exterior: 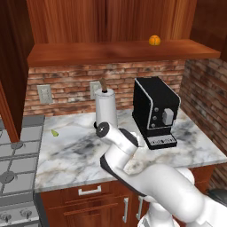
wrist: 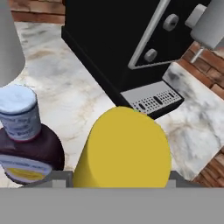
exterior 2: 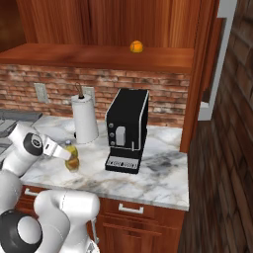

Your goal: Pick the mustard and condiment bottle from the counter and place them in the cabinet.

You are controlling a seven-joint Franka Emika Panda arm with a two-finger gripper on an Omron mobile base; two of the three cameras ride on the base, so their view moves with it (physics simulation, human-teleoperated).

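- The squat yellow plastic mustard bottle fills the lower middle of the hand view, right at the gripper; in the right base view its yellowish body shows at the end of the white arm, low over the marble
- The pincer's fingers are hidden behind the mustard bottle, with only grey stubs showing at each side of its base; the jaws look closed in on the yellow bottle, though contact itself cannot be made out
- The small dark brown condiment bottle, with a pale bluish-white cap and a light label, stands just beside the mustard bottle on the veined white and grey marble counter
- A black box-shaped coffee machine with a grey knob and a slotted drip tray sits on the counter toward the brick corner, near the two bottles
- A white paper towel roll on an upright holder stands by the red brick back wall, next to the coffee machine
- A small round orange fruit rests on the wide plank shelf of the reddish-brown wooden cabinet above the counter
- A tiny yellow-green scrap lies on the marble near the grey stove top
- Reddish wooden drawers with silver handles run under the counter
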